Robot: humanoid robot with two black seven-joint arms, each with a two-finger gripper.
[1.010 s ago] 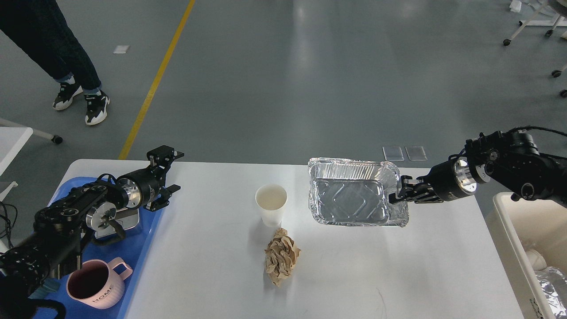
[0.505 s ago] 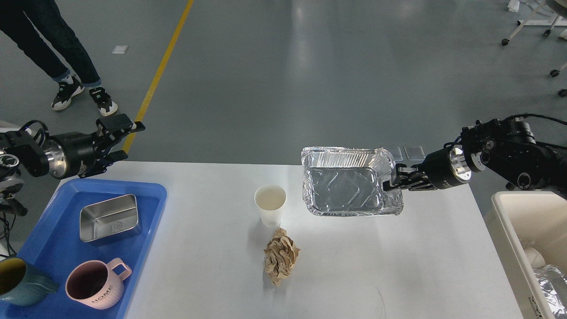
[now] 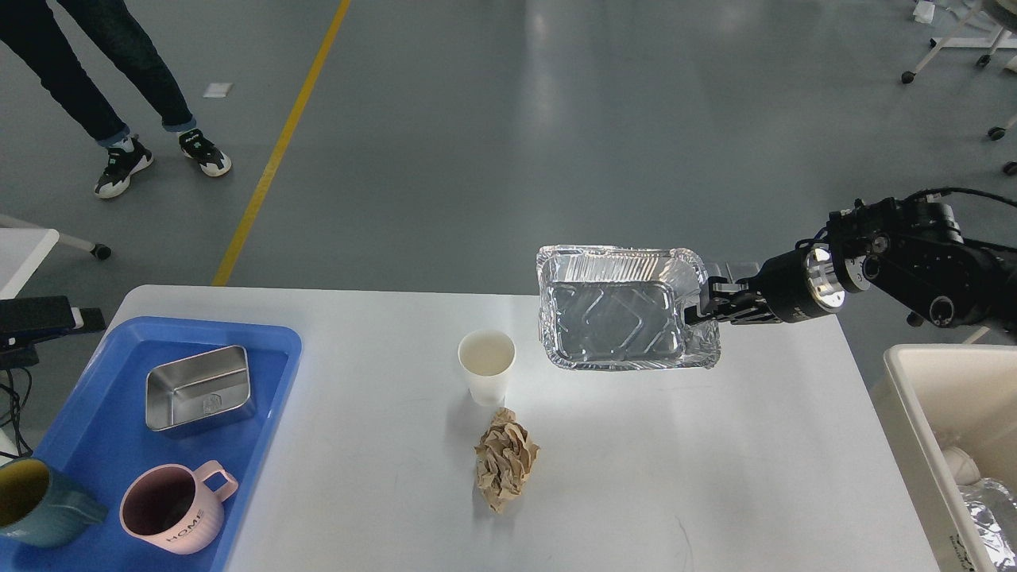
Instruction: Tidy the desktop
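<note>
Your right tool (image 3: 699,311) is clenched on the foil tray (image 3: 616,318), lifted over the surface (image 3: 675,477). Keep it level, swing right, release over the bin (image 3: 922,429). Left tool's partly in view.

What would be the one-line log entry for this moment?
right gripper: shut on foil tray, held above desktop | left gripper: partly in view | on desktop: paper cup, paper ball

You are looking down on the desktop (image 3: 636,469), a large white rectangular top with rounded far corners, smooth and faintly glossy, lying flat and running from the left edge nearly to the right, its near edge out of view.
</note>
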